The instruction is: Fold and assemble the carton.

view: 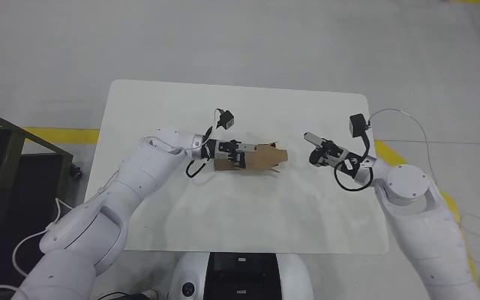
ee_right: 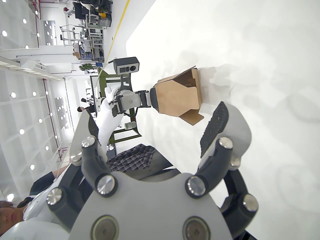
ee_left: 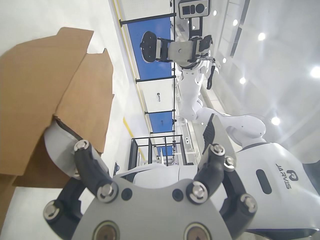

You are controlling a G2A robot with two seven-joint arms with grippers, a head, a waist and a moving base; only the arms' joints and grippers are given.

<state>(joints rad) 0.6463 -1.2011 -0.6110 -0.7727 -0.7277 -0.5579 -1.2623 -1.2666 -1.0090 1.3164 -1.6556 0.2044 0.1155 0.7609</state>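
Top view: the brown cardboard carton point(view: 259, 157) lies partly folded on the white table point(view: 247, 217), a little toward 12 o'clock from the table's middle. My left gripper point(view: 231, 155) is at the carton's 9 o'clock end with its jaws spread wide. The inner finger point(ee_left: 60, 137) is tucked under a cardboard flap and the outer finger point(ee_left: 215, 131) stands free outside, so nothing is clamped. My right gripper point(view: 315, 148) is at 3 o'clock of the carton, apart from it, with its fingers spread and holding nothing. Loose flaps stick out at the carton's 3 o'clock end.
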